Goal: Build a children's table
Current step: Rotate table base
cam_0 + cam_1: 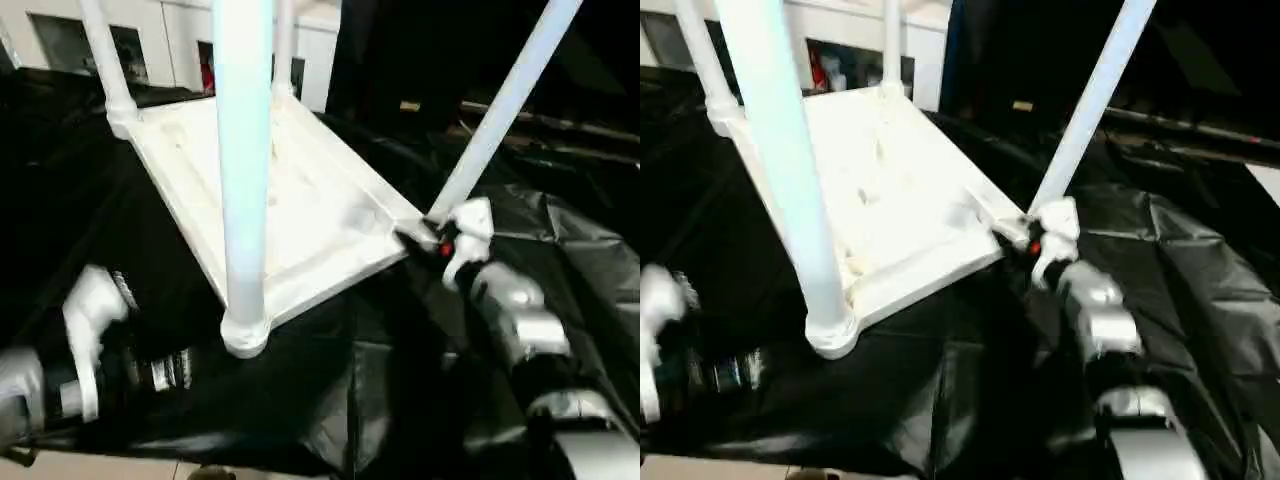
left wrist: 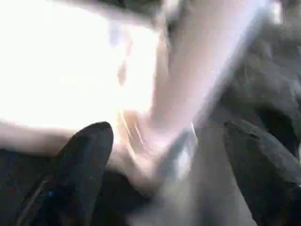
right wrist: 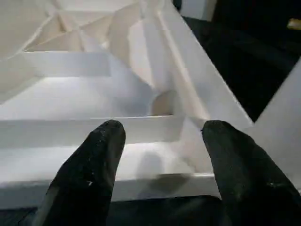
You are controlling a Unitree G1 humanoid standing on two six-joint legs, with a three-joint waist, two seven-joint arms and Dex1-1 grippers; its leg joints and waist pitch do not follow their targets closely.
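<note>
- The children's table point(image 1: 290, 190) lies upside down on the black sheet point(image 1: 400, 400) in front of me, ribbed underside up, with all four legs standing out of its corner sockets.
- The near leg point(image 1: 243, 150) rises from the corner socket point(image 1: 245, 335) closest to me. It looks seated, though I cannot tell how deeply, and a half-seated collar could work loose once the table is turned over.
- The leg at my right point(image 1: 500, 110) stands straight like the others. I judge it may still be only partly in, so a sideways push from me could lever it out or strain the socket.
- My right gripper point(image 3: 162, 155) sits at that corner. Its two black fingers point(image 3: 84, 174) are spread on either side of the tabletop's edge rail, and I see nothing pinched between them. If I close here I may grab the rail when I want the leg, and drag the whole top across the slick sheet.
- My left gripper point(image 2: 162, 165) has its fingers spread wide and empty, with the near leg's base just ahead of them. A careless swing of that arm could knock the leg.
- The sheet is wrinkled and glossy, so the table could slide under any uneven force.
</note>
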